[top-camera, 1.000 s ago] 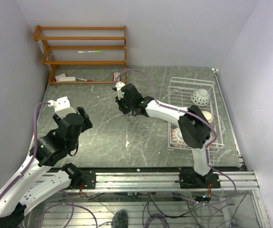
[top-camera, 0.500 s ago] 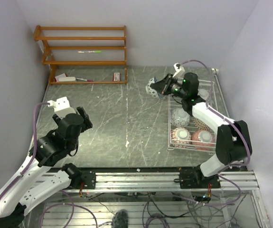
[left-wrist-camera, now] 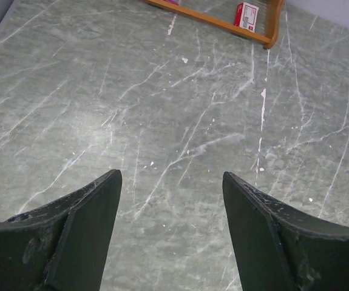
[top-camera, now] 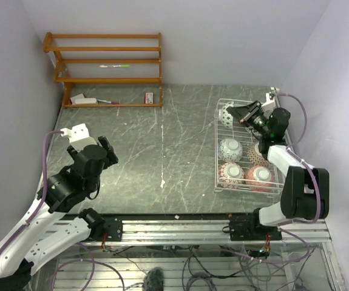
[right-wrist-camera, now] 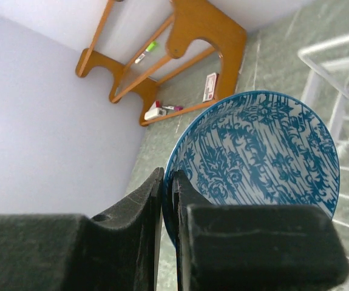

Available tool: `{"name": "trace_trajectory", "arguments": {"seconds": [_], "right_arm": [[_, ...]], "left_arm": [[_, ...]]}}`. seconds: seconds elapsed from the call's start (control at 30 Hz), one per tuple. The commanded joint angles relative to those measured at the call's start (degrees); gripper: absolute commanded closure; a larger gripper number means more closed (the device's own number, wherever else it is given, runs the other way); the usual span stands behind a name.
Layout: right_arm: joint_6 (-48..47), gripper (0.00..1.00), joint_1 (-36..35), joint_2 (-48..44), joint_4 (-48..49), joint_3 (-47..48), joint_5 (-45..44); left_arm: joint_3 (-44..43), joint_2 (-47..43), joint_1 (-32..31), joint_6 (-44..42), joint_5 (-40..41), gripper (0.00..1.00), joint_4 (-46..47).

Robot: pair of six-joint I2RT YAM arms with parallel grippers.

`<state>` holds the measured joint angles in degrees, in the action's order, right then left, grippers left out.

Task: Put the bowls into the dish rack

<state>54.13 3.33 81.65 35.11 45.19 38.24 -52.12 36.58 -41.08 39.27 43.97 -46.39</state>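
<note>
R pincer point(right-wrist-camera: 168, 182), clamped on rim of blue-patterned ceramic bowl point(top-camera: 226, 115), moved off counter point(top-camera: 162, 139) to over white wire rack point(top-camera: 247, 100) far-left corner. Drop next, prob. L pincer point(left-wrist-camera: 171, 176) apart.

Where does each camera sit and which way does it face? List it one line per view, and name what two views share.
Top external: above and behind the bases, looking down on the table, the dish rack and both arms.
Left wrist: on the left arm, looking down over bare table toward the wooden shelf; open left fingers frame it.
Right wrist: on the right arm, looking toward the shelf; right fingers pinch the blue bowl by its rim.
Shared: top and right wrist both show that bowl.
</note>
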Motion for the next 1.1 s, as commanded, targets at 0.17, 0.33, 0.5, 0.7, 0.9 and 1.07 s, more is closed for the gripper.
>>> {"name": "trace_trajectory", "arguments": {"seconds": [0.17,0.33,0.5,0.7,0.9,1.07], "right_arm": [[20.83,0.89,4.25,10.73,29.59,-6.18,5.22],[18.95,0.88,4.61,13.20,26.15,-5.54,1.25],[19.29,0.88,4.92,18.48,26.57,-3.70,0.50],[23.81,0.86,5.49,26.37,32.11,-3.04,1.75],[20.36,0.83,7.11,28.33,26.21,-2.85,1.34],[16.13,0.81,9.61,27.37,19.05,-3.32,1.02]], "left_arm": [[-1.15,-0.19,-0.13,0.50,1.75,0.22,-0.85],[-1.08,-0.37,-0.07,0.38,1.92,0.22,-0.70],[-1.02,-0.10,-0.09,0.42,1.76,0.22,-0.42],[-1.33,0.03,-0.14,0.26,2.34,0.22,-0.70],[-1.35,0.23,-0.09,0.26,2.73,0.22,-0.86],[-1.38,0.74,-0.14,0.37,2.54,0.22,-0.66]]}}
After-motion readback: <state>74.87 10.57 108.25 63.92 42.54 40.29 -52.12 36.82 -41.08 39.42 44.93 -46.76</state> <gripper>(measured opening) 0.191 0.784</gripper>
